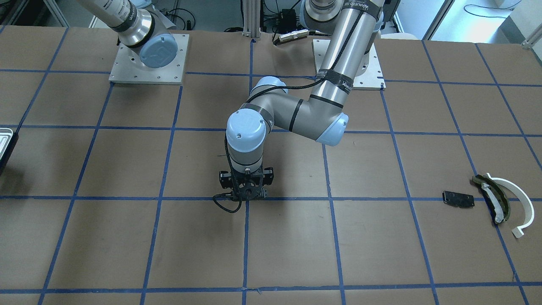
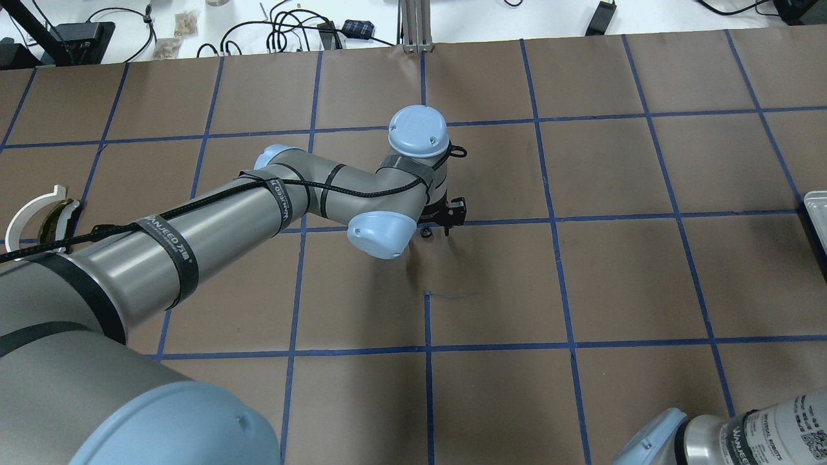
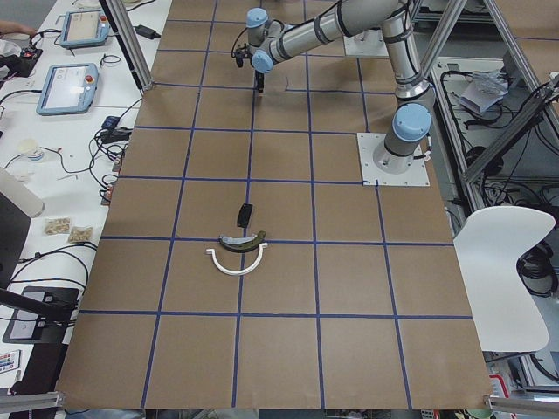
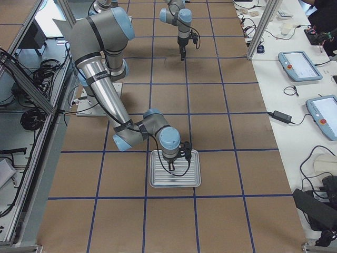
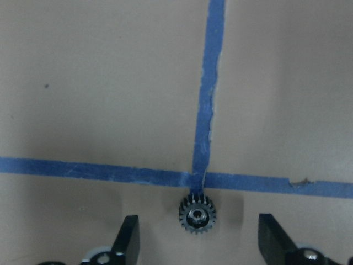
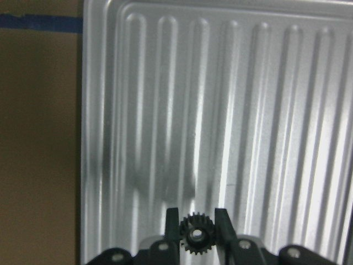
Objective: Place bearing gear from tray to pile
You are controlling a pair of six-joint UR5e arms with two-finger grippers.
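My right gripper (image 6: pixel 196 222) is shut on a small black bearing gear (image 6: pixel 195 236) and holds it just above the ribbed silvery tray (image 6: pixel 165 110), near the tray's middle. The tray also shows in the exterior right view (image 4: pixel 175 169). My left gripper (image 5: pixel 199 243) is open at the table's middle (image 1: pixel 245 195), straddling a second small black gear (image 5: pixel 197 213) that lies on a blue tape crossing. The pile lies far off at the robot's left: a black plate (image 1: pixel 458 199), an olive strip (image 1: pixel 493 198) and a white arc (image 1: pixel 515 199).
Brown paper with a blue tape grid (image 1: pixel 330 220) covers the table. The arms' base plates (image 1: pixel 148 63) stand at the robot's side. The tray's edge shows at the overhead view's right border (image 2: pixel 815 206). Cables and devices lie beyond the far table edge.
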